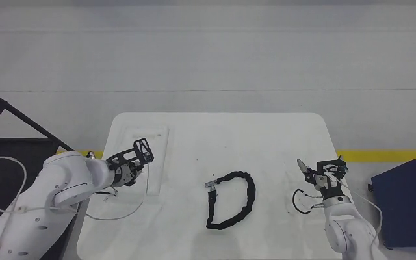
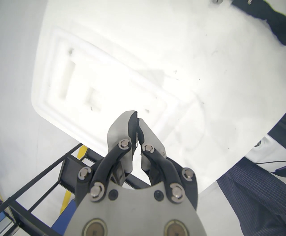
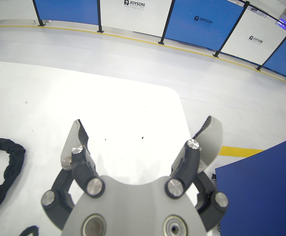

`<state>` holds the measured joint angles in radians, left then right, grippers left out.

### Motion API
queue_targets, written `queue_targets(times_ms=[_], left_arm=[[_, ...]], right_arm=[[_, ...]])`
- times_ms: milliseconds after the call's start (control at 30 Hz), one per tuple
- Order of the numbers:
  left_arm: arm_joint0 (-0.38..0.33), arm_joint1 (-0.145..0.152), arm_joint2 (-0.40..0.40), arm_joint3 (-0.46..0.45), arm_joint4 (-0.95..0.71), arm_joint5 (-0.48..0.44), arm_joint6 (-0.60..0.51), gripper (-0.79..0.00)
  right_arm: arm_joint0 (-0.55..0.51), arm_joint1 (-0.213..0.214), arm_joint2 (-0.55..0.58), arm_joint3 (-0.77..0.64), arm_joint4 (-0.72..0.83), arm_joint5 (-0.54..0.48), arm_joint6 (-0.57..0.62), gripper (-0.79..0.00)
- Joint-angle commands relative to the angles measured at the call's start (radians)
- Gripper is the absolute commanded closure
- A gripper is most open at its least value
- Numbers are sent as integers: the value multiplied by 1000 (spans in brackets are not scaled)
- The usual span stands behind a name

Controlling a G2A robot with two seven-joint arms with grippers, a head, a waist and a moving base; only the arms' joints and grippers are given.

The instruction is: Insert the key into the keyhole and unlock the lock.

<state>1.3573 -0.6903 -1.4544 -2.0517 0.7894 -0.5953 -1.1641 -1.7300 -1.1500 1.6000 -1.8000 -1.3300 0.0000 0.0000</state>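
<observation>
The lock (image 1: 231,198) is a black sleeved chain curled into a D on the white table (image 1: 273,140). In the top view it lies between the two pincers and well apart from both. Its silver end (image 1: 210,185) is on the side nearer the left pincer (image 1: 142,152). That pincer has its fingers brought together and hangs over a shallow white tray (image 1: 156,185) near the table's edge. The right pincer (image 1: 322,168) is spread wide near the opposite edge, with nothing between its fingers. A thin black cable loop (image 1: 299,201) lies just beside it, on the lock's side. Off the table on its outer side stands a blue block (image 1: 396,201).

In the left wrist view the left pincer's black pads meet tip to tip. Whether anything thin is pinched between them cannot be told. Under and ahead of the tips is the tray, with one long recess (image 2: 67,78) and one small recess (image 2: 93,98). The lock's chain shows far ahead of the pincer, past the tray, with bare table between them. A black metal frame (image 2: 44,174) stands below the table edge behind the fingers.

In the right wrist view the right pincer's ribbed pads stand far apart, holding and touching nothing, above bare table close to its rounded corner. The chain lies off to the inner finger's side, clear of it. The blue block is beside the outer finger, off the table. Farther ahead are a yellow floor line (image 3: 134,36) and a fence of blue and white panels (image 3: 201,20).
</observation>
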Motion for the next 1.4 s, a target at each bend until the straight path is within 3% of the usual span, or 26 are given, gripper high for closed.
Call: queue_targets(times_ms=[0,133,233,333,433,633,767,1367], left_arm=[[42,2,-83,12,-77,11,104,0],[143,-4,-201,94,-247,8,325,0],[198,-14,-234,174,-407,-82,507,0],[219,-23,-213,257,-534,-214,623,0],[198,-36,-126,338,-639,-317,694,0],[-4,-78,148,468,-766,-348,667,0],[-108,-108,277,549,-825,-377,639,0],[-284,-178,471,685,-1020,-364,567,0]], right_arm=[[0,0,0,0,0,0,0,-785],[0,0,0,0,0,0,0,-785],[0,0,0,0,0,0,0,-785],[0,0,0,0,0,0,0,-785],[0,0,0,0,0,0,0,-785],[0,0,0,0,0,0,0,-785],[0,0,0,0,0,0,0,-785],[0,0,0,0,0,0,0,-785]])
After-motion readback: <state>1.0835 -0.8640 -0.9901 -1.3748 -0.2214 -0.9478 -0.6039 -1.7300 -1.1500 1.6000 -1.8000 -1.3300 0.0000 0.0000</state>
